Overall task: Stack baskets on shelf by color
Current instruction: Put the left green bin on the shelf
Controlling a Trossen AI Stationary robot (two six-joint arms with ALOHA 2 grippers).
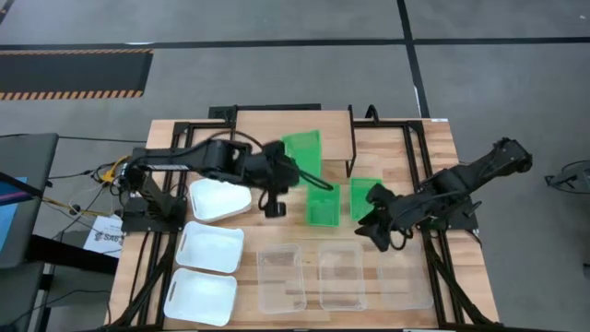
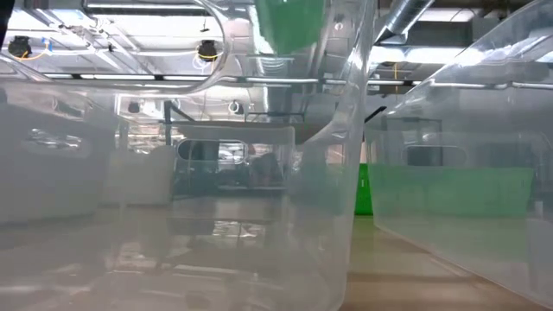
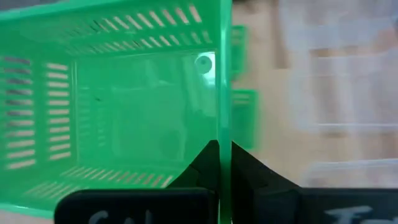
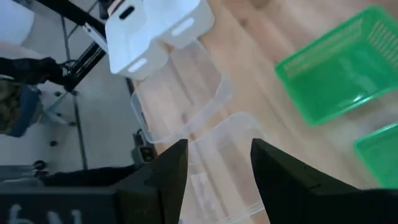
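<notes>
— What's on your left side of the big plank table [image 1: 433, 157]?

— Three opaque white plastic tubs [image 1: 209, 246] with rounded corners: one beside my left arm's base, two nearer the front edge. Just past them, my left gripper [image 1: 293, 171] sits over the middle of the table. My fingers [image 3: 208, 163] are pinched tight on the side wall of a bright green slotted plastic basket [image 1: 303, 152]; the wall runs straight up between them. That basket is tilted, and from above it overlaps the small light-wood shelf board [image 1: 277, 129] at the back of the table.

— And the middle?

— A second green basket [image 1: 323, 205] rests on the table just below the held one, and a third green basket [image 1: 364, 196] lies just beside it. Along the front edge stand three clear see-through plastic tubs [image 1: 337, 273] in a row.

— Your right side?

— My right gripper [image 1: 371, 227] hovers near the third green basket, above the clear row. Its fingers [image 4: 166, 168] are partly open with nothing between them; past them I see clear tubs, white tubs and green baskets on the wood.
</notes>
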